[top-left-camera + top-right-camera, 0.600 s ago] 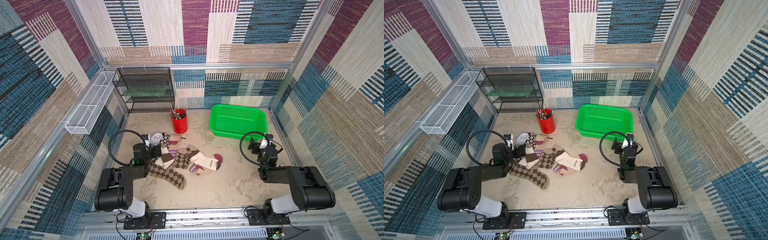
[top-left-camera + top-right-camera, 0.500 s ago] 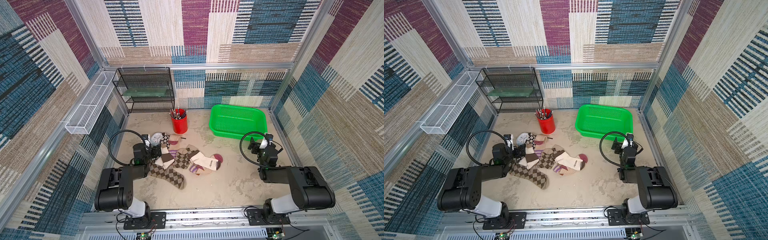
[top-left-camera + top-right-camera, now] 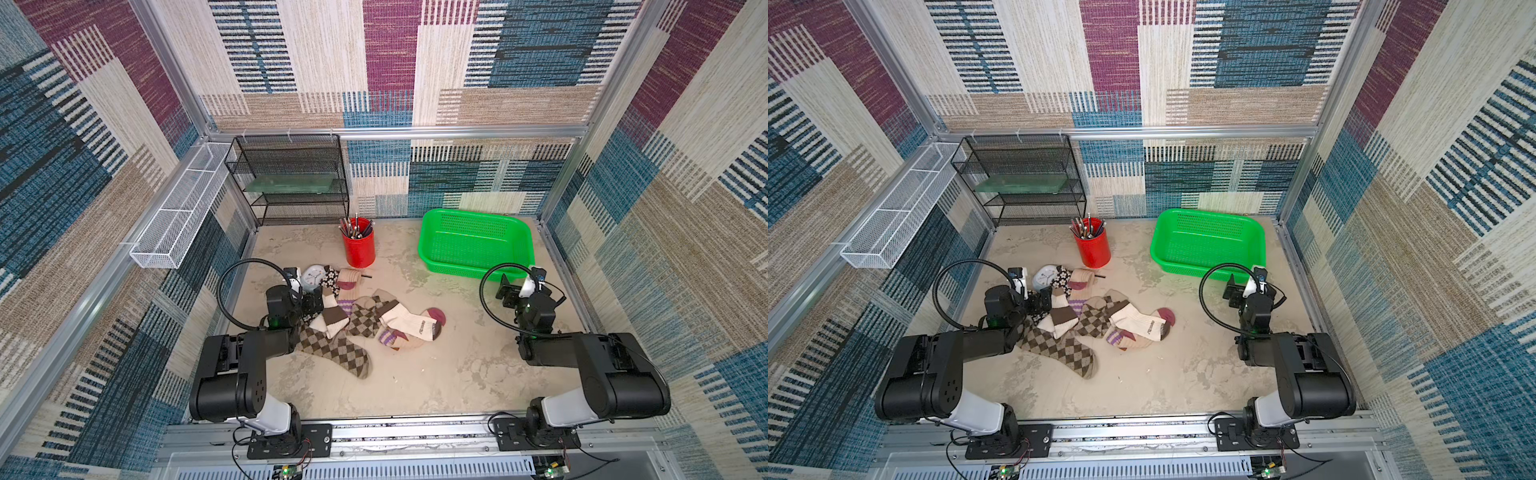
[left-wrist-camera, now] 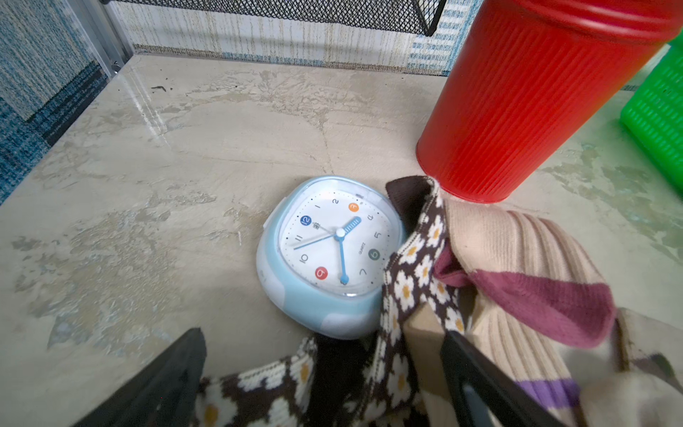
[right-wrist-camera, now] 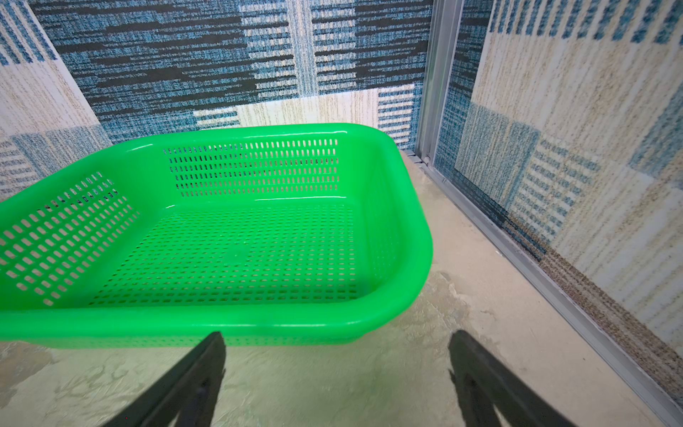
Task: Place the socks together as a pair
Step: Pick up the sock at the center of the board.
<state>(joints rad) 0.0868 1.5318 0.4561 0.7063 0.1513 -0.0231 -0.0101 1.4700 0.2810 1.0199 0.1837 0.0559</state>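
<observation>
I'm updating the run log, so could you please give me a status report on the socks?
Left tool open, astride flowered sock, no grip. Right tool open, empty, facing green basket. Socks heaped, unpaired. Clock against the heap.

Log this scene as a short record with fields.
socks: jumbled in one overlapping pile, not paired
left tool: open, at the flowered sock beside the clock
right tool: open, empty, facing the green basket
green basket: empty
red cup: upright, holds pens or pencils, behind the pile
</observation>
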